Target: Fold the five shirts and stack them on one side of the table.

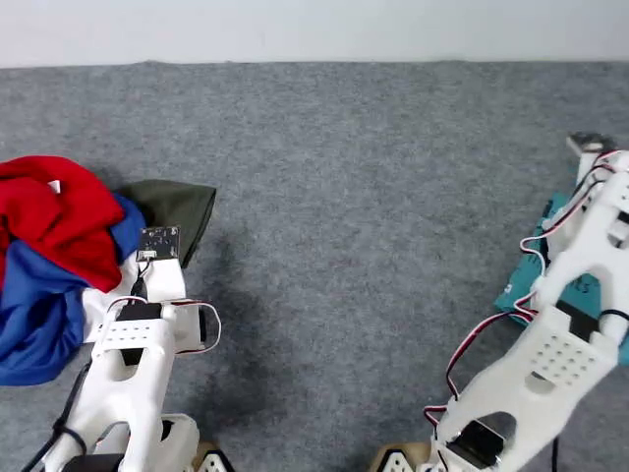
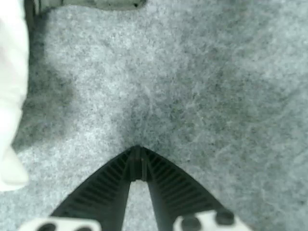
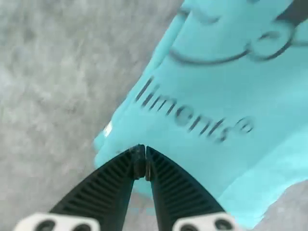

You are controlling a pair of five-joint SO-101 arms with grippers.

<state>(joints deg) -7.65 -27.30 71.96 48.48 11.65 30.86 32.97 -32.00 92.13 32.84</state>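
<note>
My right fingers (image 3: 108,187) hung closed, empty, over the teal shirt (image 3: 226,96) at three o'clock, seemingly the stack's start; my left fingers (image 2: 108,190), also closed empty, hung beside the nine o'clock pile (image 1: 54,221)

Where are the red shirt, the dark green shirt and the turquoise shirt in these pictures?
red shirt (image 1: 59,211), high view: middle of the crumpled red cloth on top of the pile.
dark green shirt (image 1: 182,206), high view: its flat part beside the pile.
turquoise shirt (image 3: 226,82), right wrist view: the printed front.
</note>
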